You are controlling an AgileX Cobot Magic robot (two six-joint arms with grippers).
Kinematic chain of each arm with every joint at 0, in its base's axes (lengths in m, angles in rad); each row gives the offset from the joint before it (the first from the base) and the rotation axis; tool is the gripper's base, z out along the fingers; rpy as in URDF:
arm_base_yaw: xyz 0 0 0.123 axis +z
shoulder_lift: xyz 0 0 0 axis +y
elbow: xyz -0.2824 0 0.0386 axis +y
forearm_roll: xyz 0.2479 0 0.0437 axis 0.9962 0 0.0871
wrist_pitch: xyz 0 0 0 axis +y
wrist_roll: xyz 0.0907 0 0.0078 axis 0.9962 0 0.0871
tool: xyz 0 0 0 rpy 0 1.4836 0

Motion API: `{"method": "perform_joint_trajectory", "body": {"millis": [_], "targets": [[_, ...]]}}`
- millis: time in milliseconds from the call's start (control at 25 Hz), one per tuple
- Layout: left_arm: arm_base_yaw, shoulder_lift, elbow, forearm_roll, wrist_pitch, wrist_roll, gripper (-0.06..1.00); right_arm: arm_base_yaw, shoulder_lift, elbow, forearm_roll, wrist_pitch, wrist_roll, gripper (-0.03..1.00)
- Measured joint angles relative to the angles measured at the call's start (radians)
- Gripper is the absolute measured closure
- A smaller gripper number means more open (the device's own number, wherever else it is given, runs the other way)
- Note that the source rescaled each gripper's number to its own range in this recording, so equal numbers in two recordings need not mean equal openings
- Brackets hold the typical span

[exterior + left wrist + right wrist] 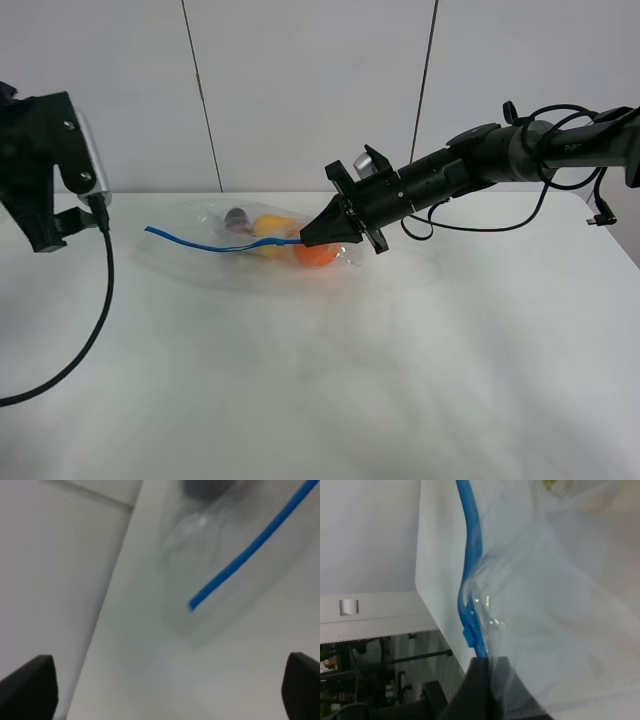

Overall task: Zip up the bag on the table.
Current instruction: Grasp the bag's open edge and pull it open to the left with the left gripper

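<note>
The bag (205,252) lies on the white table (400,380), left of centre, its zip edge held up. An orange (318,256), a yellow pear (270,225) and a dark eggplant (237,216) show through the clear plastic. Its blue zip strip (200,243) runs along the near edge, its free end lifted at the left. My right gripper (310,238) is shut on the strip's right end; the right wrist view shows the black fingers (482,690) pinched on the blue strip (471,540). My left gripper (167,690) is open, above and short of the strip's free end (192,604); the left arm (45,160) hangs at the table's left edge.
A black cable (95,320) hangs from the left arm over the table's left side. The right arm (480,160) reaches in from the right with looped cables (560,195) above the table's far edge. A panelled wall stands behind.
</note>
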Motion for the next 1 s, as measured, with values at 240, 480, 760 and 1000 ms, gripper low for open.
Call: {"method": "perform_joint_trajectory", "body": {"millis": [240, 480, 760, 1000], "targets": [[-0.176, 0.08, 0.0, -0.075, -0.073, 0.046, -0.06, 0.0, 0.0, 0.0, 0.0, 0.0, 0.0, 0.97], [-0.34, 0.162, 0.0, -0.14, -0.19, 0.044, -0.06, 0.0, 0.0, 0.0, 0.0, 0.0, 0.0, 0.97], [-0.454, 0.306, -0.001, -0.209, -0.376, 0.041, -0.06, 0.0, 0.0, 0.0, 0.002, 0.0, 0.003, 0.97], [-0.51, 0.417, -0.001, -0.21, -0.471, -0.025, -0.06, 0.0, 0.0, 0.0, 0.002, 0.0, 0.007, 0.97]]}}
